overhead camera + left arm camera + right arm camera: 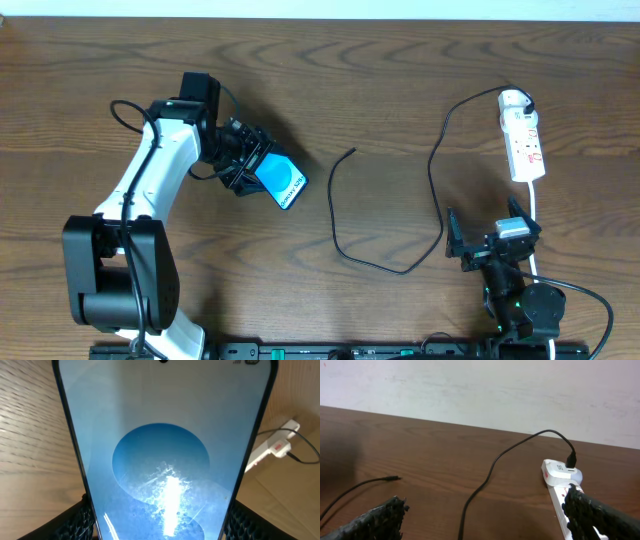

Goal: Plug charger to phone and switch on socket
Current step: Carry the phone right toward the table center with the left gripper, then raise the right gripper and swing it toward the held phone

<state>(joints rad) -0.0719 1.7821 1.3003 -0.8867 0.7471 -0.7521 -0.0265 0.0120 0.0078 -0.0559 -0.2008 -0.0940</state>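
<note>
My left gripper is shut on the phone, its fingers pressed against the two long edges. In the left wrist view the phone's blue screen fills the frame between the black fingers. The charger is a thin black cable that loops across the table. Its free plug tip lies right of the phone, apart from it; its other end goes into the socket at the far right. My right gripper stands open below the socket, holding nothing. The right wrist view shows the cable, the tip and the socket.
The socket's thick white cord runs down past my right gripper. A pale wall rises behind the table's far edge. The socket also shows at the right of the left wrist view.
</note>
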